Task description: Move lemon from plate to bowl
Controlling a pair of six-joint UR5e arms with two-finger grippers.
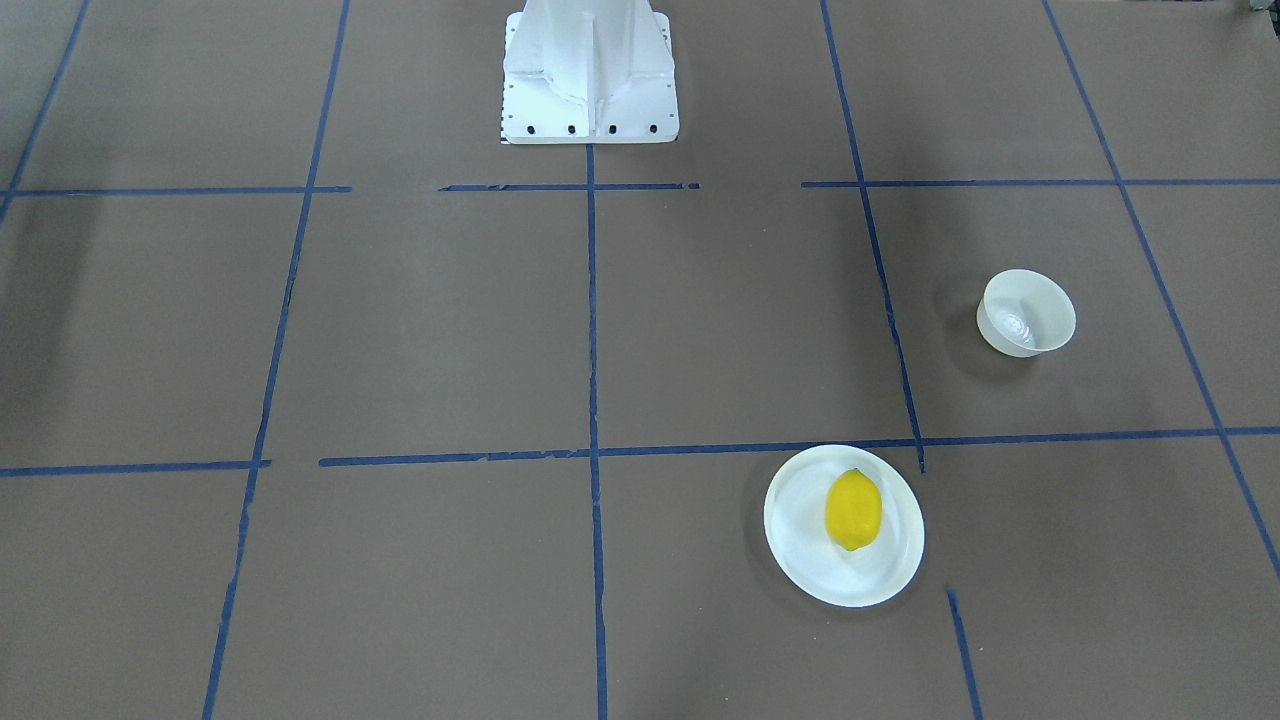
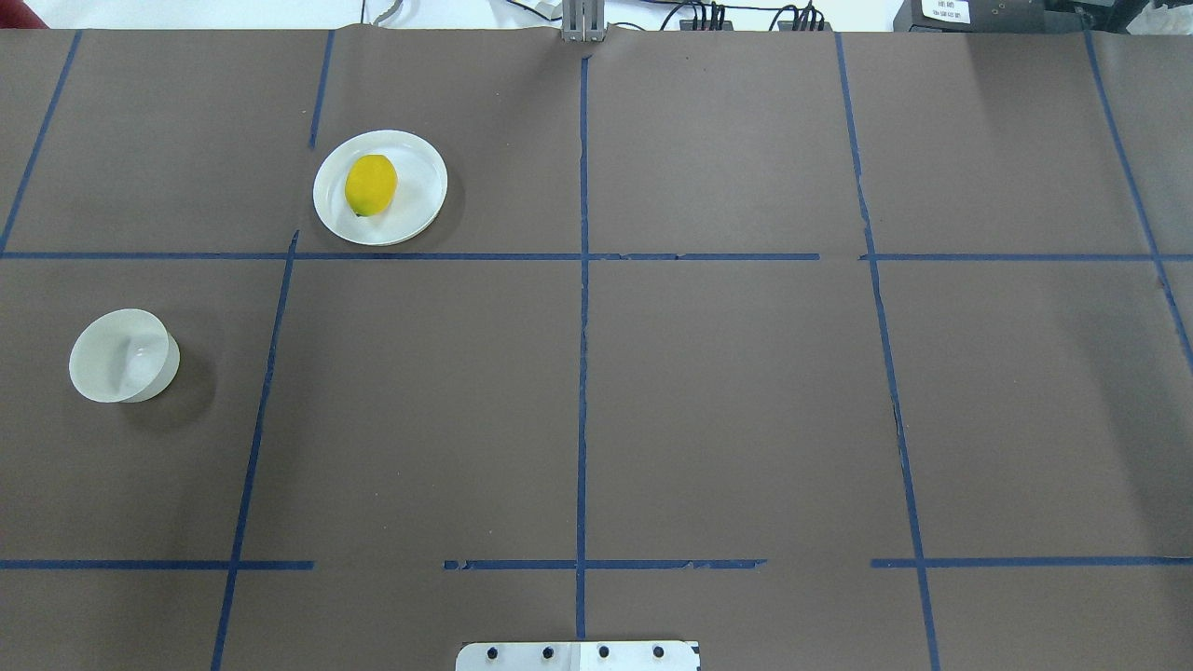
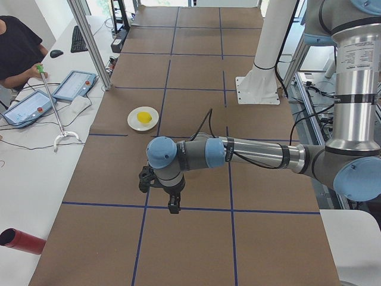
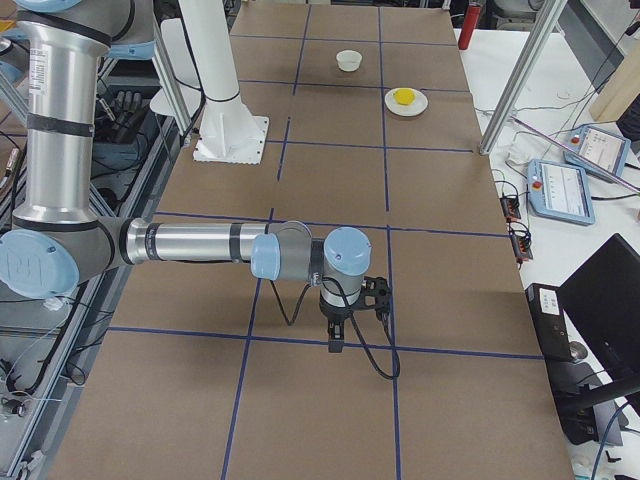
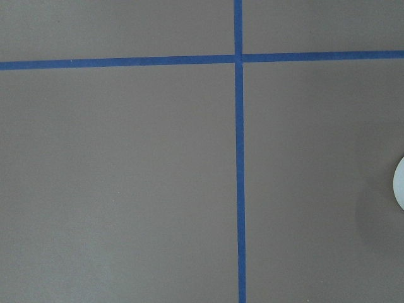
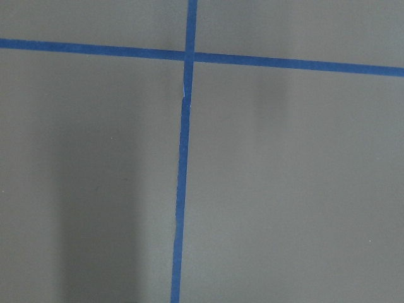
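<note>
The yellow lemon (image 2: 371,184) lies on the flat white plate (image 2: 424,200), far from the robot on its left side. They also show in the front view, the lemon (image 1: 853,509) on the plate (image 1: 800,540). The small white bowl (image 2: 124,356) stands empty nearer the robot, further left, and shows in the front view (image 1: 1026,313). My left gripper (image 3: 172,205) hangs above the table near the bowl's area. My right gripper (image 4: 335,343) hangs over the right half. Both show only in the side views, so I cannot tell whether they are open or shut.
The table is brown paper with a grid of blue tape lines (image 2: 582,373). The robot's white base (image 1: 590,75) stands at the middle of the near edge. An operator (image 3: 18,50) sits by tablets at a side bench. A white sliver (image 5: 399,183) shows at the left wrist view's right edge.
</note>
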